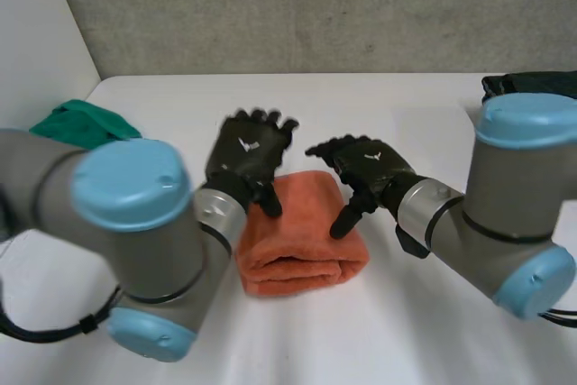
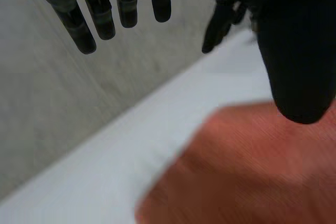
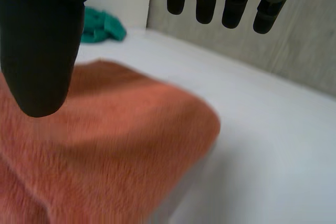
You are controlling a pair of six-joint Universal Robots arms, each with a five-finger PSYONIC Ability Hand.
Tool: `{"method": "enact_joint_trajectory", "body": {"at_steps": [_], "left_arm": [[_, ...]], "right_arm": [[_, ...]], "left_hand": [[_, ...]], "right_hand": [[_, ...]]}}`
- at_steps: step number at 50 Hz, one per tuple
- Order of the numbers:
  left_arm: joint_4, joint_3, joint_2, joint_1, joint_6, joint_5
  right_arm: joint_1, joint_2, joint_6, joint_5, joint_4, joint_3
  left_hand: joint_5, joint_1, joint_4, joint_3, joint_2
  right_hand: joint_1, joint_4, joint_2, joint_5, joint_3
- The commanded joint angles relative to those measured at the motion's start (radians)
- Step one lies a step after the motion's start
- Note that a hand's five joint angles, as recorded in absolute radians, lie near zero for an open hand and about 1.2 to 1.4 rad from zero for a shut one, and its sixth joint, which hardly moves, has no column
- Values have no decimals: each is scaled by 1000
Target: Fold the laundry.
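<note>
On the bench (image 1: 424, 322), centre, the orange towel (image 1: 302, 241) lies folded with your left hand (image 1: 245, 152) and right hand (image 1: 368, 167) over its far corners, both slack and holding nothing, probably because this fold looks done.

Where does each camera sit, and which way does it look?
Head view: behind the arms, looking down on the table; both arms, left hand, right hand, orange towel.
Left wrist view: on that wrist, along the palm; straight fingers, thumb by the towel.
Right wrist view: likewise; straight fingers, towel, green cloth beyond.
All share the towel.
</note>
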Motion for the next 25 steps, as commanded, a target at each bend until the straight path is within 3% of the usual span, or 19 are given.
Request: {"method": "enact_joint_trajectory", "body": {"at_steps": [1, 12, 20, 25], "left_arm": [[-190, 79, -140, -16, 7, -152], [-256, 53, -154, -13, 10, -178], [-243, 77, -88, -13, 44, -172], [-214, 84, 41, -7, 50, -108]], "right_arm": [[7, 141, -84, 0, 69, -117], [16, 256, -260, 66, 75, -183], [21, 117, -319, 125, 50, -157], [21, 6, -311, 126, -98, -18]], "left_hand": [[2, 35, 22, 15, 20], [8, 41, 28, 21, 26], [-34, 0, -13, -20, -15], [-34, 0, -13, -20, -15]], "right_hand": [[-59, -44, -38, -45, -42], [95, 111, 116, 109, 112], [95, 111, 116, 109, 112], [51, 67, 72, 65, 68]]}}
